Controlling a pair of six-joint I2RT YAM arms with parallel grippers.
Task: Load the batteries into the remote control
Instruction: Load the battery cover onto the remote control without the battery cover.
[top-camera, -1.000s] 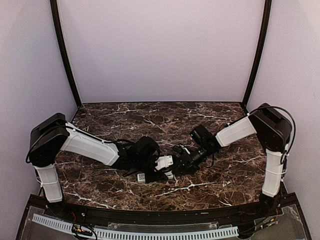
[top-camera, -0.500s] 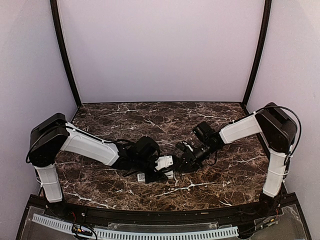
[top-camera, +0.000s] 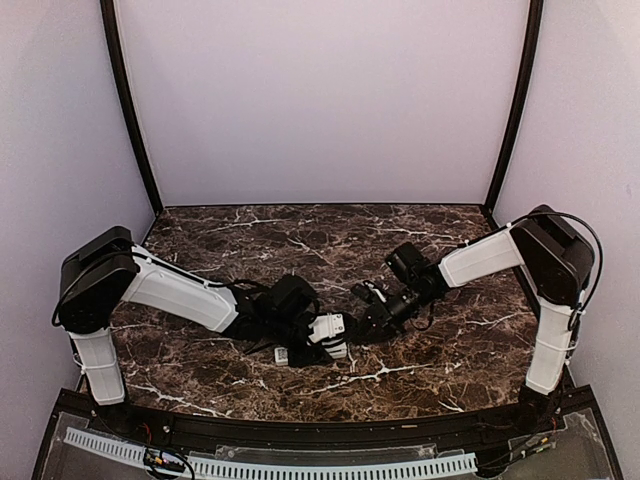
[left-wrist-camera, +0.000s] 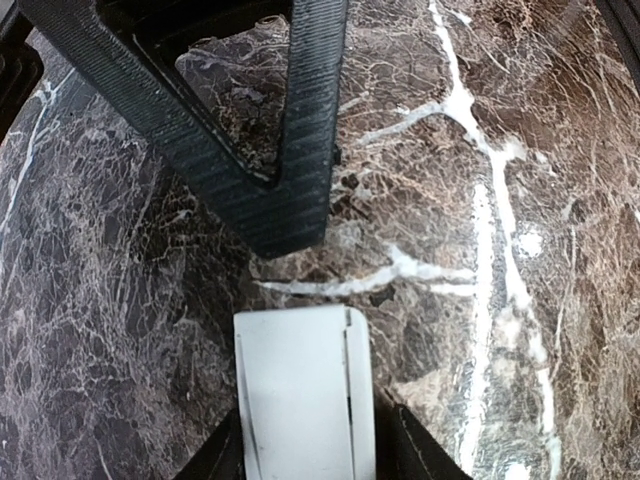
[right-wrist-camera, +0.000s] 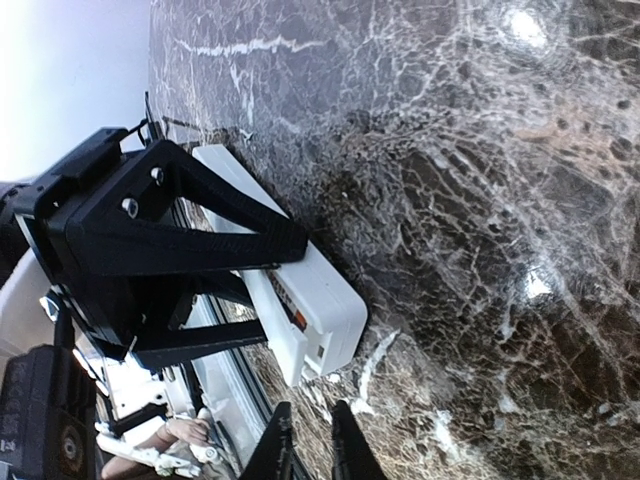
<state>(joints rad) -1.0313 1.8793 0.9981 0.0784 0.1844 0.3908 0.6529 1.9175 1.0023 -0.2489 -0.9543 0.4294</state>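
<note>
The white remote control (left-wrist-camera: 300, 390) lies low over the marble between my left gripper's (left-wrist-camera: 310, 455) fingers, which close on its two long sides. In the top view the remote control (top-camera: 330, 326) sits at mid-table in the left gripper (top-camera: 316, 332). My right gripper (top-camera: 363, 316) hovers just right of it, jaws drawn close together with nothing between them (right-wrist-camera: 310, 420). In the right wrist view the remote control's (right-wrist-camera: 335, 300) near end shows a white cover flap (right-wrist-camera: 285, 352) standing ajar over a recess with an orange mark. The batteries are not visible.
In the top view the remote's other end shows on the left side of the left gripper. One ribbed black finger of the right gripper (left-wrist-camera: 290, 150) hangs just beyond the remote's end. Pale walls enclose the back and both sides.
The right arm pulled back slightly up and to the right, and its jaws drew closer together. The left gripper and the remote shifted only a little.
</note>
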